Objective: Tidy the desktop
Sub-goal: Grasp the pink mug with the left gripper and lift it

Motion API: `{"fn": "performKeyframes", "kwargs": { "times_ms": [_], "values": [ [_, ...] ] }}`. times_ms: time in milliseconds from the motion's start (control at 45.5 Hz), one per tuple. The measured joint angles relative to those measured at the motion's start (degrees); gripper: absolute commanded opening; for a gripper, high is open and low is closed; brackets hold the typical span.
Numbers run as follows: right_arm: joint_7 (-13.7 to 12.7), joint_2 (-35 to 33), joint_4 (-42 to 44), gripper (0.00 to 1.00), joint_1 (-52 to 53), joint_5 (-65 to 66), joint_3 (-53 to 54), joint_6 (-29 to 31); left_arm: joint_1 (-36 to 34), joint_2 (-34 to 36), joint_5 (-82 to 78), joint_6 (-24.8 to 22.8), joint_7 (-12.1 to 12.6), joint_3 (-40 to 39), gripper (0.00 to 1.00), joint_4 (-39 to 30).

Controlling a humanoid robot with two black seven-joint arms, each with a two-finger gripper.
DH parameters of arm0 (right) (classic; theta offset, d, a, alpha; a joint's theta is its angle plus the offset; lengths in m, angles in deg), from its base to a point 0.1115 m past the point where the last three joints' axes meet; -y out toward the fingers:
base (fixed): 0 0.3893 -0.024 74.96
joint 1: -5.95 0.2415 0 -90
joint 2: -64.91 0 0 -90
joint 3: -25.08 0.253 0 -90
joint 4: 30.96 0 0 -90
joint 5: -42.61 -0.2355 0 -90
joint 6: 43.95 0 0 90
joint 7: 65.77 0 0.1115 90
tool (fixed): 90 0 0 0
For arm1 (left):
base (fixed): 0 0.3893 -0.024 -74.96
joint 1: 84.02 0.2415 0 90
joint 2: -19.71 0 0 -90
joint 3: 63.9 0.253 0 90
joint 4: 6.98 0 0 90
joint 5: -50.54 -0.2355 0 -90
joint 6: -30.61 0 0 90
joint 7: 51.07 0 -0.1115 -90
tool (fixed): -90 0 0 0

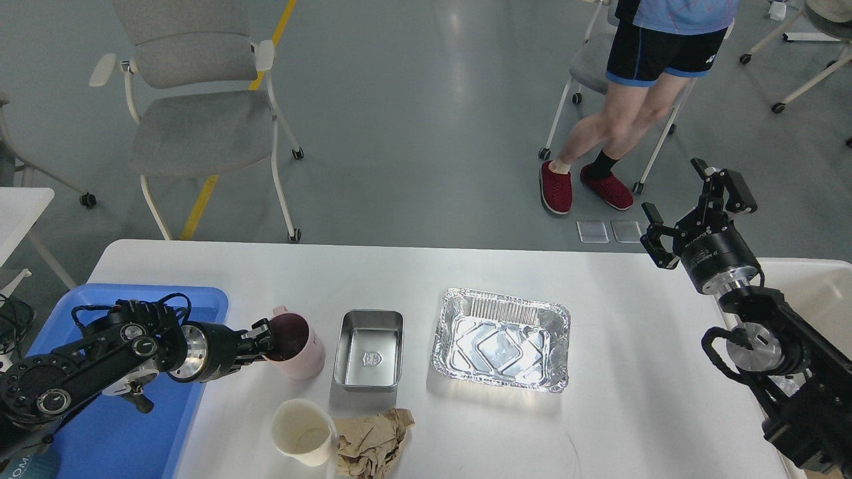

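Your left gripper [266, 341] is at the near rim of the pink cup [297, 346], fingers closed around that rim, one seemingly inside the dark mouth; I judge you hold the cup, though it looks to stand on the desktop [652, 372]. So the step in hand looks like clearing the cup away. The next move calls for a straight lift before any sideways carry, then a swing left to the blue tray [143, 426], which lies just left of the cup, overhanging the desktop's left edge. Keep the cup upright; its contents can't be made out.

Your right gripper [692, 206] hangs above the desktop's far right corner, fingers spread wide, holding nothing.

Counting from the pink cup:
- one steel tin [369, 349] just right of it
- one foil tray [500, 339] further right
- one white paper cup [303, 431] in front of it
- one crumpled brown paper [373, 442] beside that cup
- one cream bin [822, 293] off the desktop's right edge
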Motion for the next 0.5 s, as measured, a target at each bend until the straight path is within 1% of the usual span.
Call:
{"fn": "performKeyframes", "kwargs": {
  "times_ms": [132,307,395,505],
  "values": [
    [0.0,0.0,0.1,1.0,0.1,0.0,0.0,0.0,-0.2,0.0,0.0,-0.1,1.6,0.0,0.0,0.0],
    [0.0,0.0,0.1,1.0,0.1,0.0,0.0,0.0,-1.5,0.3,-0.1,-0.8,2.1,-0.1,0.0,-1.0],
    [0.0,0.0,0.1,1.0,0.1,0.0,0.0,0.0,-3.1,1.8,0.1,-2.5,2.3,-0.3,0.0,-2.8],
    [0.0,0.0,0.1,1.0,0.1,0.0,0.0,0.0,-4.7,7.0,0.3,-6.7,2.8,-1.1,0.0,-7.2]
  ]
}}
